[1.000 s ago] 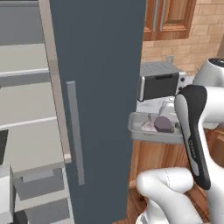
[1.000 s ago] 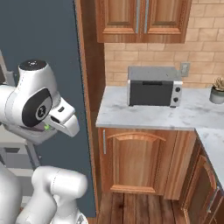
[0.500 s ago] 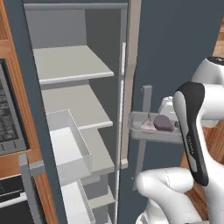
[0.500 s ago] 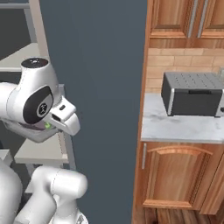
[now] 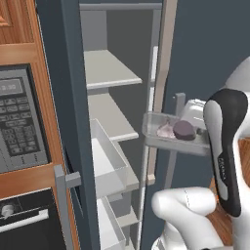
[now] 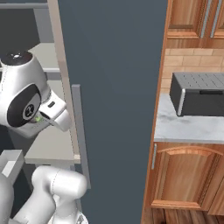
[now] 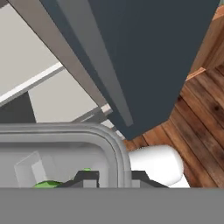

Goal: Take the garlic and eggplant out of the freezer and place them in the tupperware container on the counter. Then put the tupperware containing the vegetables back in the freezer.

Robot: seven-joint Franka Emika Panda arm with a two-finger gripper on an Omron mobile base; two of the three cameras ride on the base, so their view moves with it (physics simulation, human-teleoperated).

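Holding the tupperware container (image 5: 168, 139) by its rim, my gripper (image 7: 114, 180) clamped there, garlic (image 5: 165, 129) and eggplant (image 5: 184, 130) inside.

The freezer (image 5: 73, 122) stands open, its dark slate-grey door edge running down the left-centre of the frame. Inside, pale grey shelves (image 5: 110, 68) are stacked one above another, with translucent white drawers (image 5: 110, 163) below them. The tupperware container (image 5: 171, 133) is held in the air in front of the open compartment, level with the middle shelf. The garlic (image 5: 165, 129) and the eggplant (image 5: 184, 130) lie side by side in the container, touching, the garlic on the left. The white arm with its dark link (image 5: 225, 156) rises at the right. A wood-framed microwave (image 5: 22, 122) sits at the left, with an oven (image 5: 29, 219) below it.
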